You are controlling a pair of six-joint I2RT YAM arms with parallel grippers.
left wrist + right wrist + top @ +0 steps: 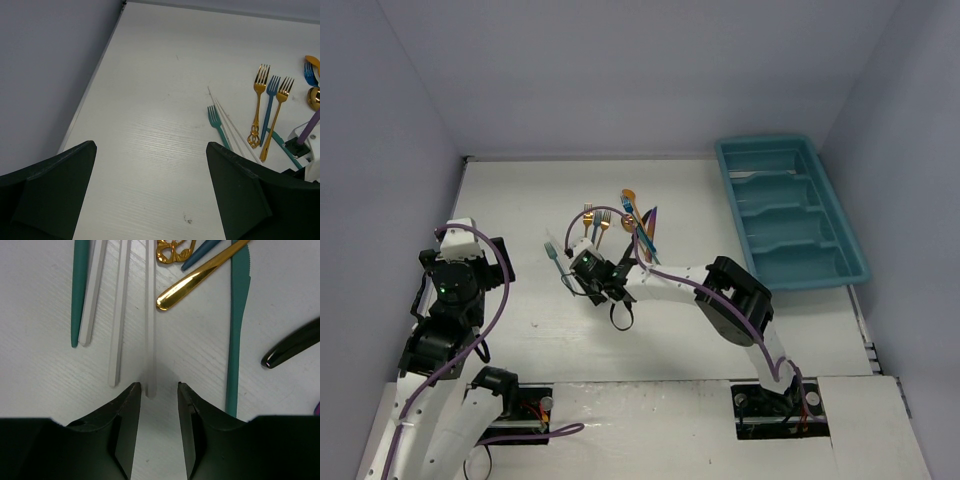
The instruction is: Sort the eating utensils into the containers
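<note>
Right pincer (pixel 582 272), top view: I see it low among the utensils (pixel 647 232); the teal tray (pixel 790 141) lies well apart, far right. Left wrist: my left pincer (pixel 150 150) gapes wide above the table (pixel 150 75). Right wrist: jaws narrowly apart, straddling the end of a clear-white stick (pixel 150 315), unclamped.

My overhead camera sits high above and behind me, looking down and forward across the whole white counter (pixel 520 200) from far off, out to the teal tray (pixel 790 255) at far right. My left wrist camera looks forward and down past my left jaws from mid height. My right wrist camera hangs very close over the counter, looking between my right jaws. All three share the patch where the gold forks (pixel 258 95) lie. Both wrist views also show the thin clear-white sticks (pixel 150 315).
</note>
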